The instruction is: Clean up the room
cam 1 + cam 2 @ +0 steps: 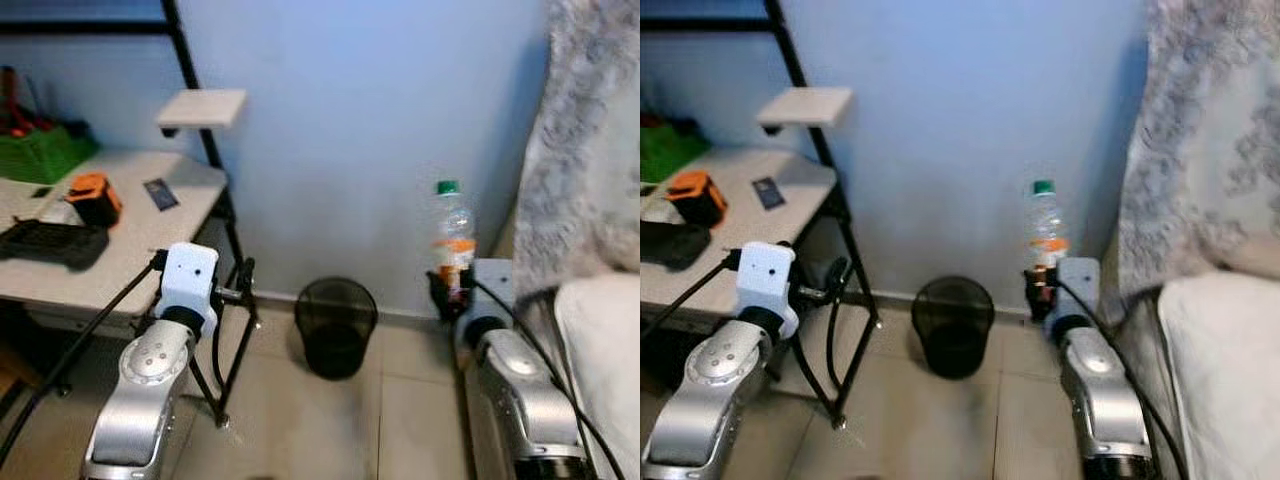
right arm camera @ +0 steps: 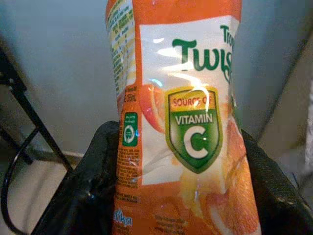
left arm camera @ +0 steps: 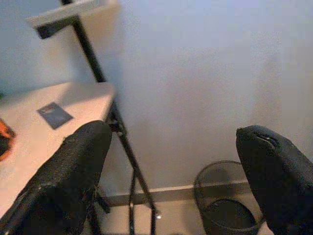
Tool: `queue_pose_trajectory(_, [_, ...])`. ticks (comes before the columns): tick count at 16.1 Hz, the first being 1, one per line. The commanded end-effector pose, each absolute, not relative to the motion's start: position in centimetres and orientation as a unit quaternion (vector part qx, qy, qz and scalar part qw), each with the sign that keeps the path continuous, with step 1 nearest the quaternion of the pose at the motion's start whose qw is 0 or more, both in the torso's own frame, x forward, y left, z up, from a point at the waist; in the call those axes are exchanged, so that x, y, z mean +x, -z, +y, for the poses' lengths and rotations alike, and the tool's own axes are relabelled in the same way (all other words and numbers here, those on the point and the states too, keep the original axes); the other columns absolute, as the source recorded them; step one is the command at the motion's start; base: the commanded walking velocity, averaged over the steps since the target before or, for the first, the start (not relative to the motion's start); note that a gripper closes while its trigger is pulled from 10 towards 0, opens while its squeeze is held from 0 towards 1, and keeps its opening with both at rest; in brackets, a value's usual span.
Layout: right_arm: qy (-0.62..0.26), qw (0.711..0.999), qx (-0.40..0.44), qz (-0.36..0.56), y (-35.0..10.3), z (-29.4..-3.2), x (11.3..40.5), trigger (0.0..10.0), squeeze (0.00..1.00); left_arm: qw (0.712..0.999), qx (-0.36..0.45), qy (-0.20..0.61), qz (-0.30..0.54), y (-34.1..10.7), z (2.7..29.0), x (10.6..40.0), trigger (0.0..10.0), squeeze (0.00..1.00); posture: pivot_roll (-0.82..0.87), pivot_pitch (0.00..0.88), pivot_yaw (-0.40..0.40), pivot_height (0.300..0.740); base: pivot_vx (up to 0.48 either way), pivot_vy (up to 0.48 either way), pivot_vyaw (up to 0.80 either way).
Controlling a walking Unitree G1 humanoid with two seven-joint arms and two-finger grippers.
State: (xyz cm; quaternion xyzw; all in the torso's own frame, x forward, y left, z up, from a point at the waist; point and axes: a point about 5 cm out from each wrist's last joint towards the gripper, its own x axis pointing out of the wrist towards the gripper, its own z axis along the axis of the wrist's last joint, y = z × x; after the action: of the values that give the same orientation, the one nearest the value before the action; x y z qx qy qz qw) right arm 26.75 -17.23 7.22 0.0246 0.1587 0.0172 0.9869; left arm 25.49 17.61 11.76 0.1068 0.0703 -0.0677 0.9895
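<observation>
Gripping upright bottle point(image 1: 455, 240) — right tool point(image 1: 447, 290), bin point(image 1: 336, 325) near

1. The tabletop point(image 1: 130, 215) stands left, against the wall point(image 1: 360, 120).
2. The wastebasket point(image 1: 336, 325) sits on the floor point(image 1: 400, 420), right of the tabletop, between both arms.
3. The bed point(image 1: 605, 360) lies far right.

soft dim daylight, slight blur, label point(image 2: 190, 122) glare
</observation>
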Motion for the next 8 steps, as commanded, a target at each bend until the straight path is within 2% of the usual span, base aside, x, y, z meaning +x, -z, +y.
queue_pose_trajectory(1, [-0.035, 0.988, 0.029, 0.149, -7.64, -16.0, 27.2, 10.0, 0.0, 0.989, 0.114, 0.056, 0.07, -11.97, 18.37, 25.47, 10.0, 0.0, 0.04, 0.0, 0.039, 0.74, 0.3, 0.0, 0.0])
queue_pose_trajectory(8, [-0.037, 0.987, 0.024, 0.152, -7.59, -16.27, 27.51, 10.0, 0.0, 0.988, 0.118, 0.063, 0.073, -11.88, 18.17, 25.32, 10.0, 0.0, 0.05, 0.0, 0.032, 0.74, 0.302, 0.0, 0.0])
